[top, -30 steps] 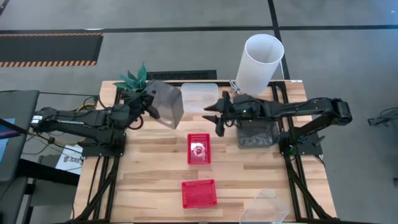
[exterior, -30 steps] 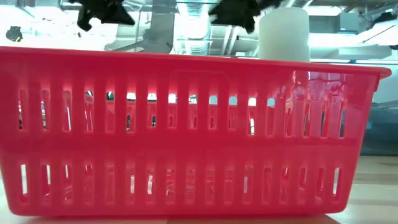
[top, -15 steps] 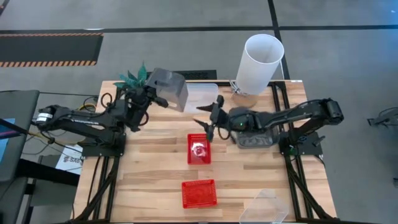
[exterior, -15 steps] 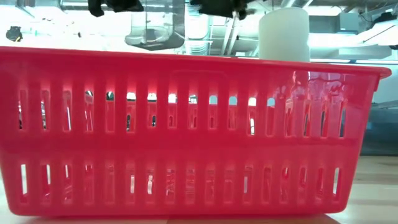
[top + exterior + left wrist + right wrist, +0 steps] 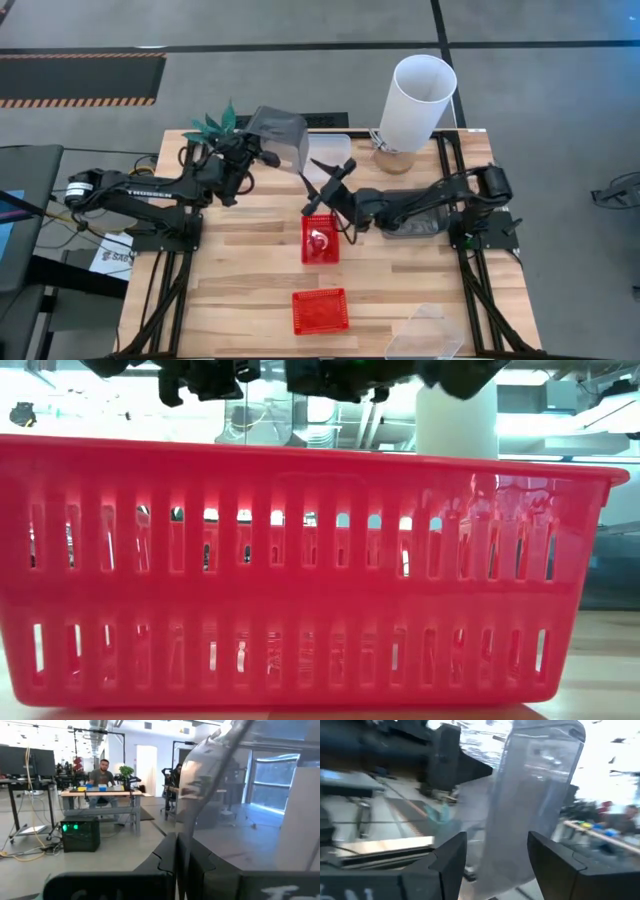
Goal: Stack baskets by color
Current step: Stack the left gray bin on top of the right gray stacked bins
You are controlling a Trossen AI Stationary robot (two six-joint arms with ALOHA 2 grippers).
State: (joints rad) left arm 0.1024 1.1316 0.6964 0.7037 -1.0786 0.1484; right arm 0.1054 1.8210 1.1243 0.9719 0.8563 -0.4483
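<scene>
Our left gripper [image 5: 262, 152] is clamped tight on the rim of a smoky grey basket [image 5: 283, 138], holding it tilted in the air at the back of the table [image 5: 240, 270], beside the potted plant [image 5: 213, 128]. We are bringing our right gripper [image 5: 327, 182] in with its fingers [image 5: 447, 857] spread wide and nothing between them, and the grey basket hangs right in front of them. Looks like a handover, or a two-handed steadying, is what we are working on. Further out, a clear basket [image 5: 328, 152] sits at the back edge, two red baskets [image 5: 320, 238] lie mid-table and nearer the front, and another clear one [image 5: 425, 335] tips at the front right corner. Under the right arm lies a dark basket [image 5: 412, 222], likely the grey stack's home. Next, we are needing the right fingers to straddle a free wall of the held basket before the left lets go.
</scene>
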